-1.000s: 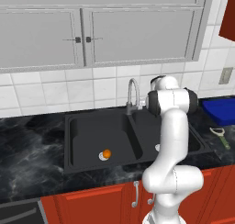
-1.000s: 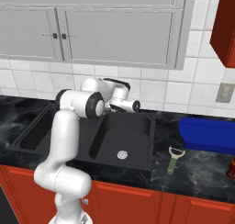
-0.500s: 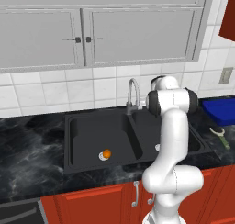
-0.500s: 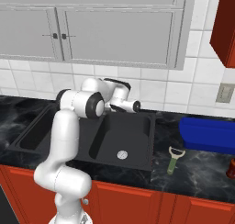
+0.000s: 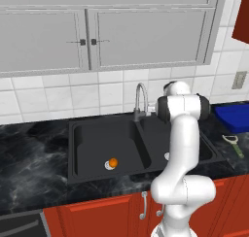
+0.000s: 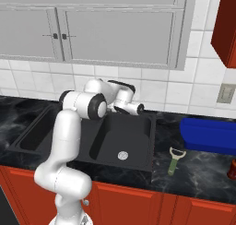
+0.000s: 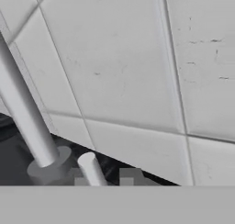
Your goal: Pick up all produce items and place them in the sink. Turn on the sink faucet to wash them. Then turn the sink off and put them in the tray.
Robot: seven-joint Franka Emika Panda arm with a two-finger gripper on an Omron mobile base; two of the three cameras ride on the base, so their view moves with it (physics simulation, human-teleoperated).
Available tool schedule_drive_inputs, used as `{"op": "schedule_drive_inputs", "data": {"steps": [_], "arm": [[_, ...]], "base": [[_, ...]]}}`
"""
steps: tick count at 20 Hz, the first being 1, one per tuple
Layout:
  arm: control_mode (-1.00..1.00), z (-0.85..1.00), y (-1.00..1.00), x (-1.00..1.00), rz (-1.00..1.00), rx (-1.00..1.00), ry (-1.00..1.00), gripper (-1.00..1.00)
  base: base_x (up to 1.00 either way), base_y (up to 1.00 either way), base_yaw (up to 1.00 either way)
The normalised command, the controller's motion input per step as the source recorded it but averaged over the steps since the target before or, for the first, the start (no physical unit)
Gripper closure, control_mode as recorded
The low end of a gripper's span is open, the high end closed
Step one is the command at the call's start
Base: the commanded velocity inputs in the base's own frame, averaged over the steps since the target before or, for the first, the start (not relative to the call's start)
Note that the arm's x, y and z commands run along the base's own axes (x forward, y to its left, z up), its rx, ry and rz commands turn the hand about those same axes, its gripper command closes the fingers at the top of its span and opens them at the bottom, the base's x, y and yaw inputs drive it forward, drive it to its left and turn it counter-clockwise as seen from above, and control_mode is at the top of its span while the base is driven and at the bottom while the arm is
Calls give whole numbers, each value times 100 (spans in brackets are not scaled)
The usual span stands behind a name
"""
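Reaching behind sink (image 5: 87, 148) toward faucet (image 5: 141, 99) to work its handle; orange fruit (image 5: 113, 162) lying in left basin for washing; gripper (image 6: 138, 109) state: cannot tell.

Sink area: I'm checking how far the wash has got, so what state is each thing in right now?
Orange fruit: lying in the left basin, by the drain.
Sink: no water visible.
Faucet: upright, no stream showing.
Claw: at the faucet base, holding nothing.
Blue tray: on the counter, nothing in it.
Peeler: flat on the counter.
Cabinet doors: closed.
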Motion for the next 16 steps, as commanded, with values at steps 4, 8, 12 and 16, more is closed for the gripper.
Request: {"op": "schedule_drive_inputs", "data": {"steps": [4,8,12,16], "arm": [[-100,-10,-57,3,2,7,0,100],[-100,-16,-60,2,2,7,0,100],[-100,-16,-62,5,2,7,2,100],[-100,-18,-60,6,2,6,3,100]], "base": [[0,0,0],[0,0,0],[0,0,0],[0,0,0]]}}
